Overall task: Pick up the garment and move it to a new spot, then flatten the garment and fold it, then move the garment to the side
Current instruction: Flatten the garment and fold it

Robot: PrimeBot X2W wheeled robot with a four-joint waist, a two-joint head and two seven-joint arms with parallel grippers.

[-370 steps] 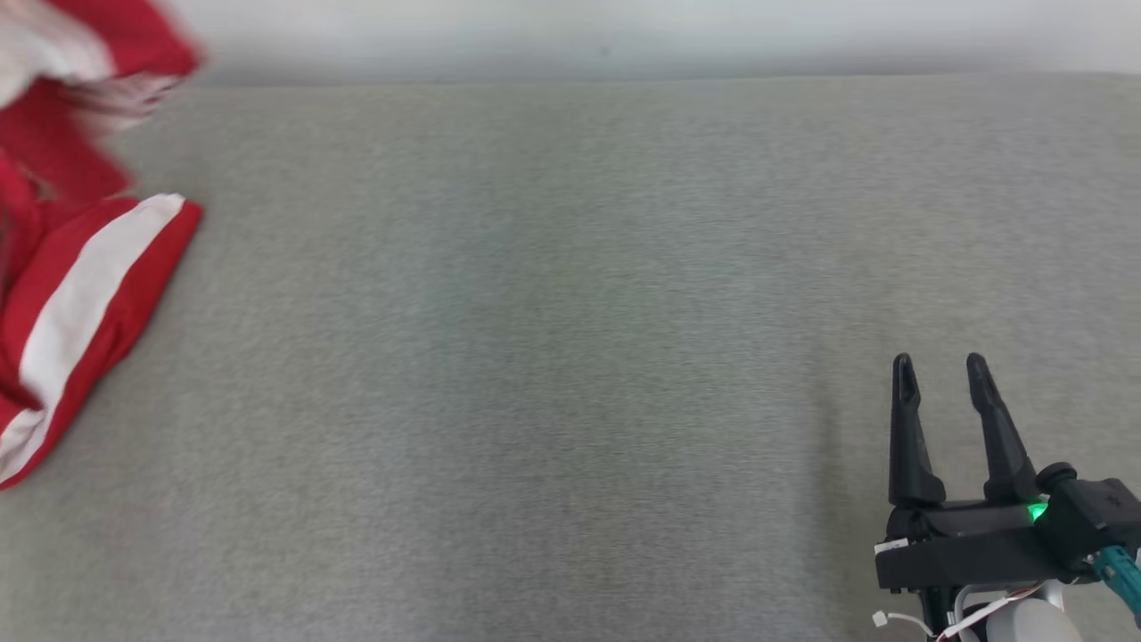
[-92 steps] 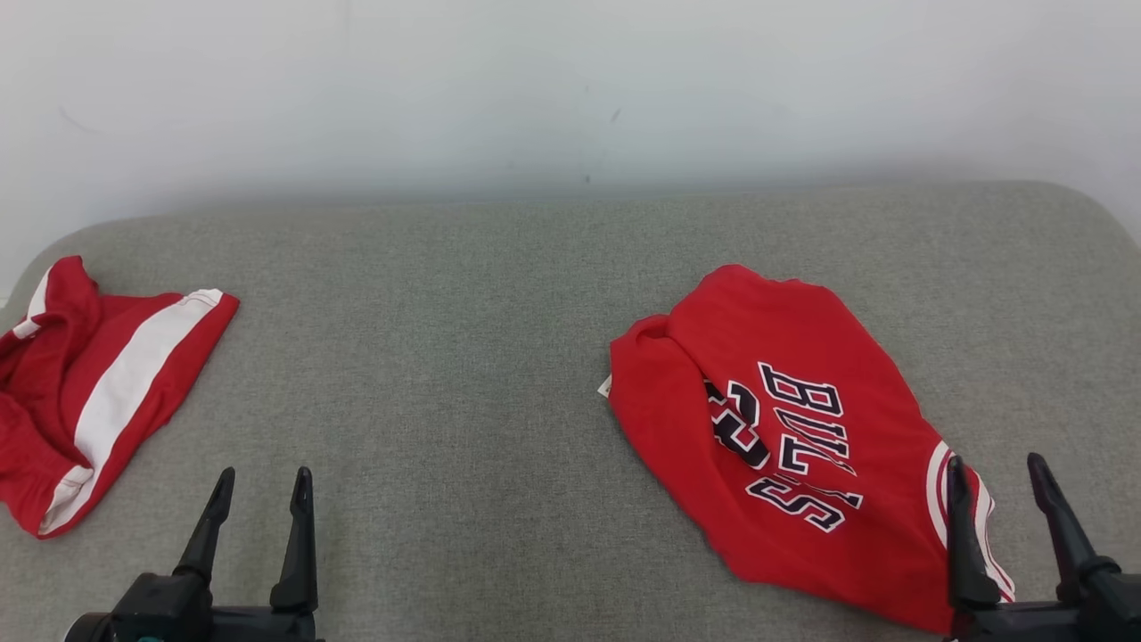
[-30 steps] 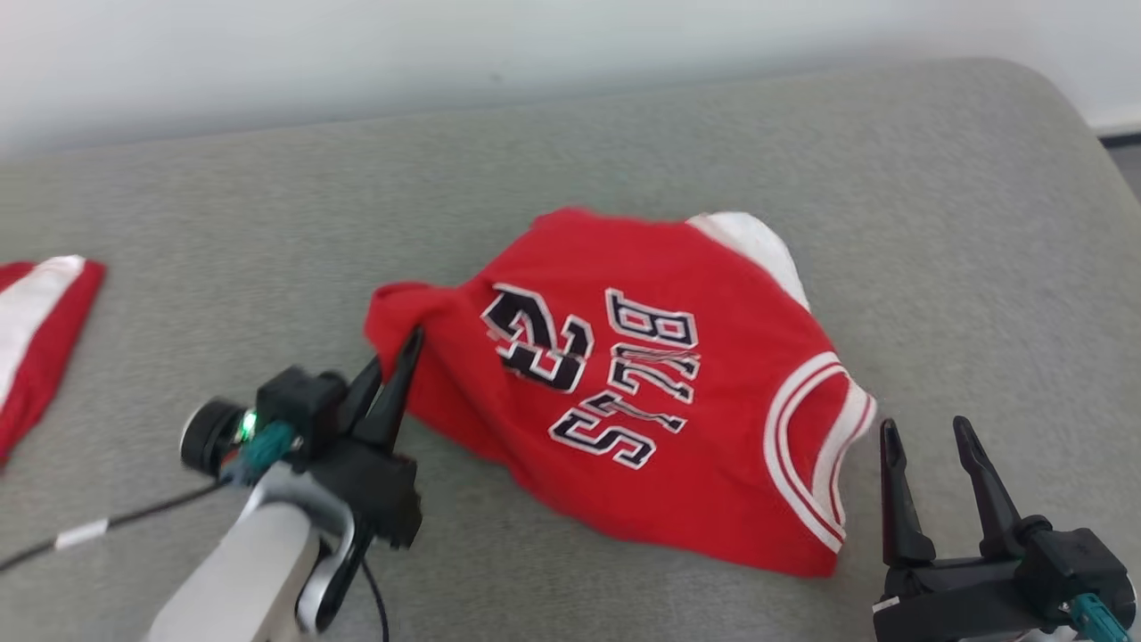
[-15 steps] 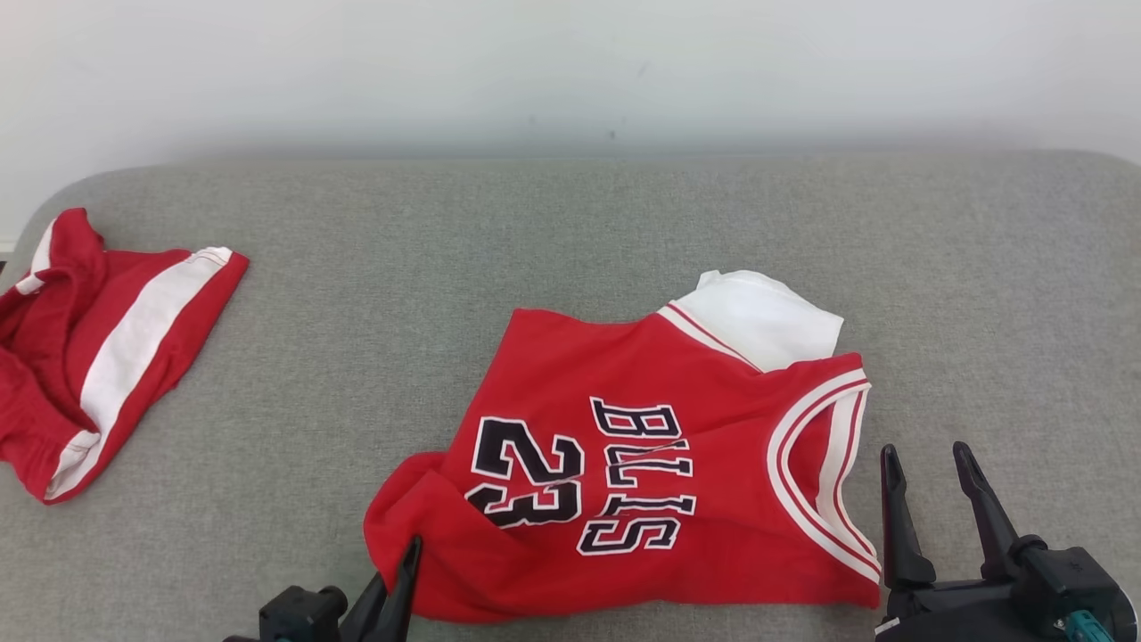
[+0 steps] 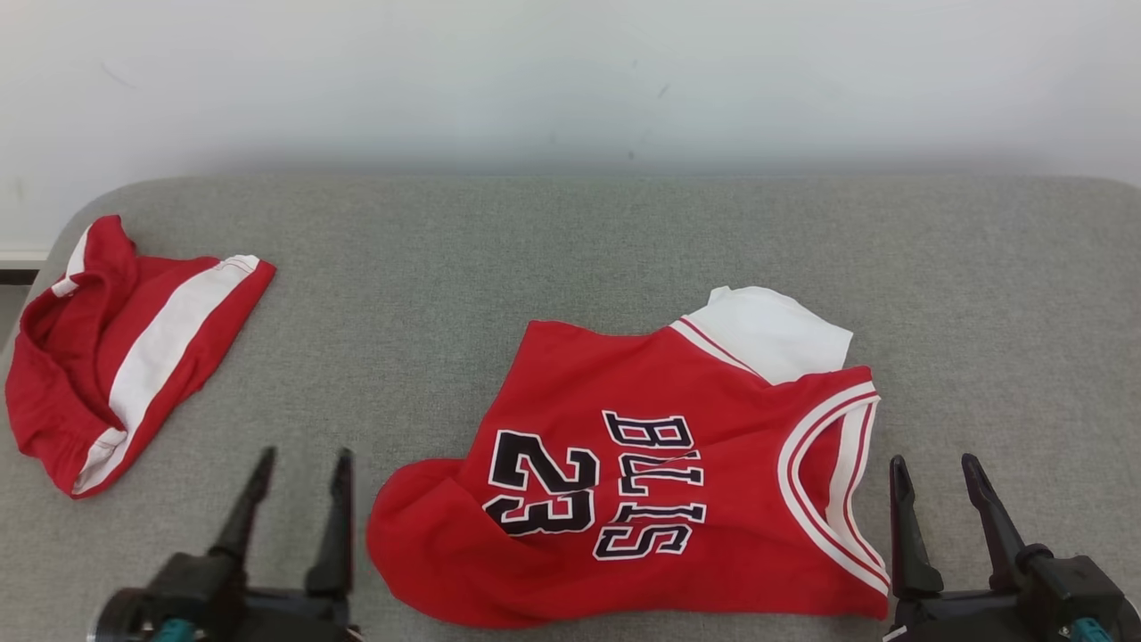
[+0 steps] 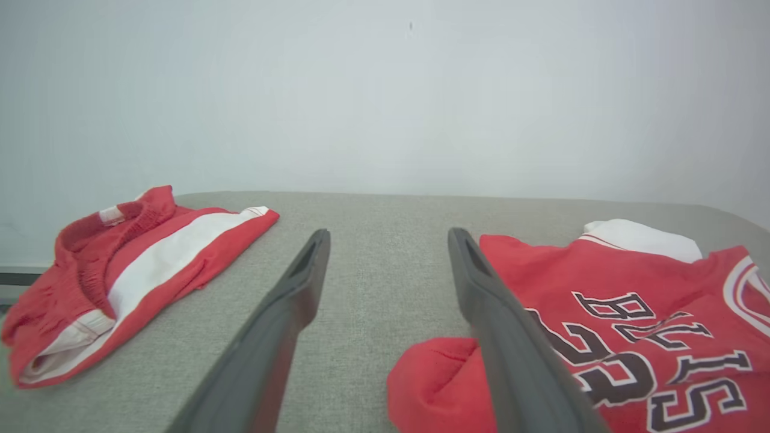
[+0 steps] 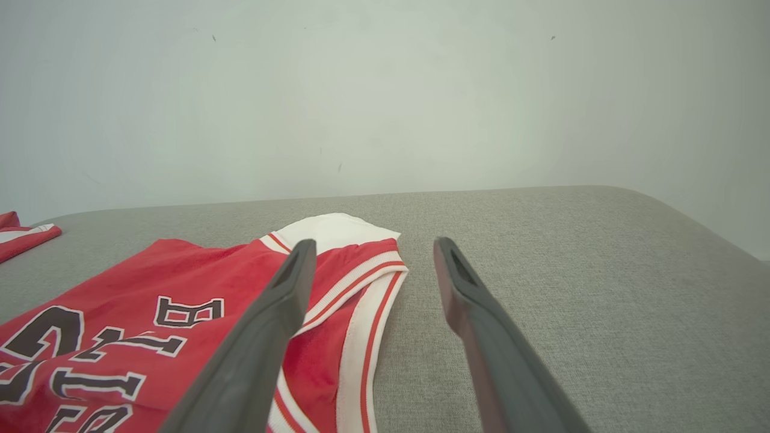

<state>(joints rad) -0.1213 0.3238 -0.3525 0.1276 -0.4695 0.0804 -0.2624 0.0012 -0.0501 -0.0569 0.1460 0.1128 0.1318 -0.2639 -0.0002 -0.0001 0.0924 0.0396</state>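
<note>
My left hand point(image 5: 304, 459) stood open at the near edge of the grey fabric-covered worktop point(image 5: 535, 259), its two dark fingers apart with nothing between them but bare grey cloth. My right hand point(image 5: 933, 465) was open as well and gripped nothing, fingers pointing away from me toward the pale wall point(image 5: 570, 80). Between the two hands lay the red jersey point(image 5: 642, 499), face up and rumpled rather than flat, with the number 23 and creased dark lettering showing. Its rounded near-left corner bulged up just beside my left hand, with a thin strip of grey between them in the head view. Its white-and-red trimmed opening point(image 5: 833, 481) lay toward my right hand, just beside that hand's inner finger; I could not tell whether they touched. A white flap of the jersey point(image 5: 771, 330) stuck out from under the far edge. Well apart from all this, at the far left corner of the worktop, sat a bunched pair of red shorts point(image 5: 53, 383) with a broad white stripe along the side, its waistband turned toward the left edge of the worktop.
</note>
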